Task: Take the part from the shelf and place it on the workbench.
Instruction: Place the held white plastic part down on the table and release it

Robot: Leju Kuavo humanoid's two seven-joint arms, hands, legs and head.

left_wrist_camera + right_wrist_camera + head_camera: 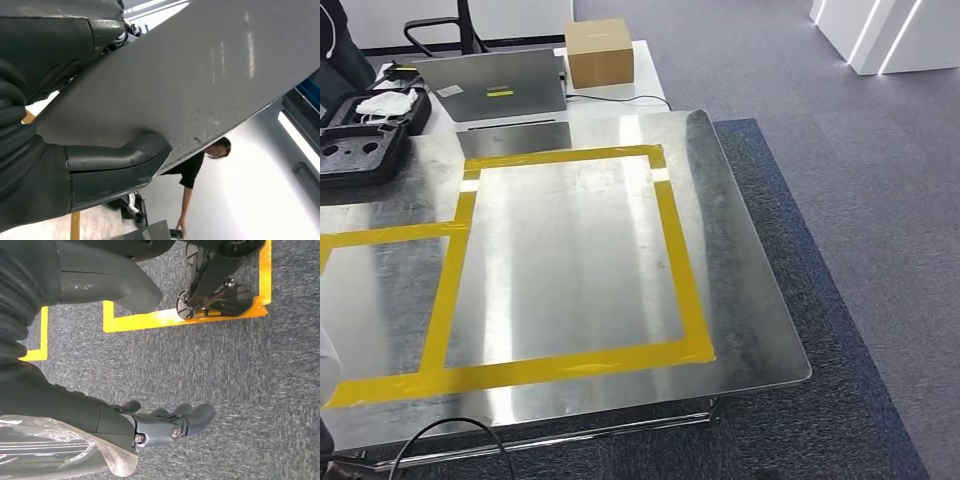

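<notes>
Desk [743, 300]: we see a shiny metal top with rounded corners, standing on grey carpet floor [878, 230].
Yellow tape [675, 240]: we see it stuck flat on the desk, outlining a large rectangle, with a further strip running off to the left.
Black case [358, 150]: open, lying on the desk's far left corner.
</notes>
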